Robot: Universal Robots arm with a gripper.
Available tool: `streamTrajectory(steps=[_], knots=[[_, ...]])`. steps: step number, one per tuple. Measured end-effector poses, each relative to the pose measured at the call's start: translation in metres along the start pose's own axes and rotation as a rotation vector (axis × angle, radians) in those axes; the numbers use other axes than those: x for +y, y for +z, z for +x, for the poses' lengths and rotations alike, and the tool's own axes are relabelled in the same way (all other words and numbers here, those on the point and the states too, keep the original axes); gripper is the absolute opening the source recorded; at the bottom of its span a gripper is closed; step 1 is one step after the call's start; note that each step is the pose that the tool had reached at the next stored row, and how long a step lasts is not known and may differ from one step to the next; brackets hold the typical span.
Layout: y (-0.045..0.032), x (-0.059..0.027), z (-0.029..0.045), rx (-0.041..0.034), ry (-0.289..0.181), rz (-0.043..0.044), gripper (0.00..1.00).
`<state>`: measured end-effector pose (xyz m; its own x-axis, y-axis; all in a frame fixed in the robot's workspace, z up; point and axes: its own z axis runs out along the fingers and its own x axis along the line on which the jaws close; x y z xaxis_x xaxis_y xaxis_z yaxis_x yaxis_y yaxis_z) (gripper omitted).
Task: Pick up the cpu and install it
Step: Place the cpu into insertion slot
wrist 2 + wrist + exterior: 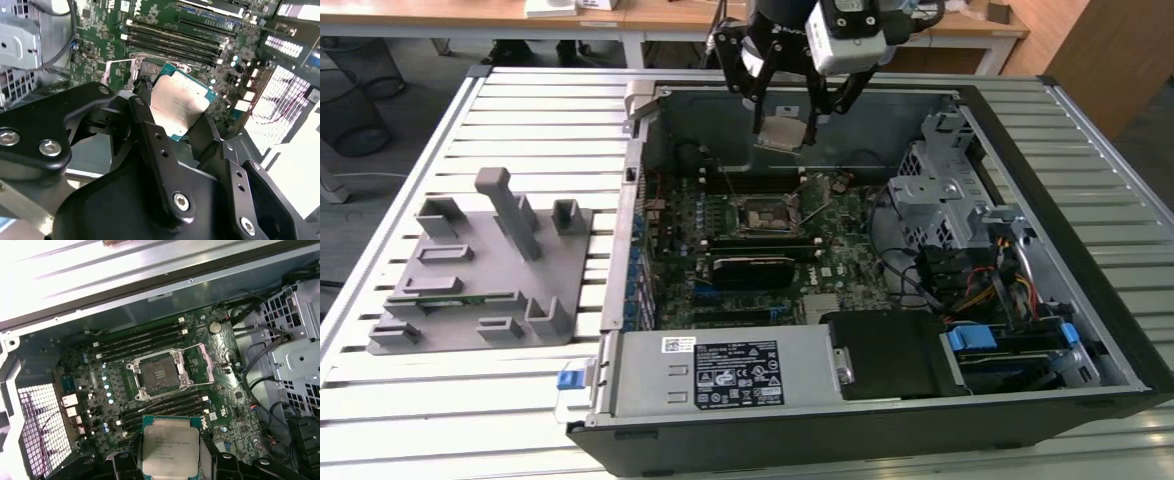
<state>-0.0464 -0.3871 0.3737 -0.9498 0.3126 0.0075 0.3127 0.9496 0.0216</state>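
Cpu [782,133] gripped above the open computer case [1067,210]
From the exterior view's left: gray fixture [480,270] well apart; gripper [787,122], jaws clamped on the tilted cpu, high over the bare socket [765,212]. Lowered skewed or off-centre, it would probably bend socket pins.

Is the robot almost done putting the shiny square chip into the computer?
About halfway. Done: the cpu is picked up, gripped in the pincer above the motherboard. In hand: it hangs in the air, off to one side of the socket. Left: the socket is empty with its metal frame flipped open, so the cpu is not in yet.
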Motion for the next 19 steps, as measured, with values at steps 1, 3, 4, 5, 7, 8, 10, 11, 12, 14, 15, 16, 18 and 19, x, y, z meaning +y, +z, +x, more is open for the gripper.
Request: streamTrajectory(steps=[1, 3, 4, 5, 7, 8, 10, 11, 12, 14, 15, 16, 18, 19], knots=[[0.0003, 0.0, 0.0, -0.0004, 0.019, -0.0002, 0.55], [0.0009, 0.0, 0.0, -0.0012, 0.054, -0.0004, 0.55], [0.0011, 0.0, 0.0, -0.0017, 0.072, -0.0006, 0.55], [0.0014, 0.0, 0.0, -0.002, 0.089, -0.0008, 0.55], [0.002, 0.0, 0.0, -0.0029, 0.125, -0.0011, 0.55], [0.0022, 0.0, 0.0, -0.0033, 0.142, -0.0012, 0.55], [0.0028, -0.0001, 0.0, -0.004, 0.176, -0.0015, 0.55], [0.003, -0.0001, 0.0, -0.0044, 0.192, -0.0016, 0.55], [0.0033, -0.0001, 0.0, -0.0048, 0.208, -0.0017, 0.55], [0.0038, -0.0001, 0.0, -0.0055, 0.242, -0.002, 0.55], [0.0041, -0.0001, 0.0, -0.0058, 0.258, -0.0021, 0.55], [0.0043, -0.0001, 0.0, -0.0062, 0.274, -0.0022, 0.55], [0.0047, -0.0001, 0.0, -0.0069, 0.305, -0.0025, 0.55], [0.005, -0.0001, 0.0, -0.0073, 0.322, -0.0026, 0.55]])
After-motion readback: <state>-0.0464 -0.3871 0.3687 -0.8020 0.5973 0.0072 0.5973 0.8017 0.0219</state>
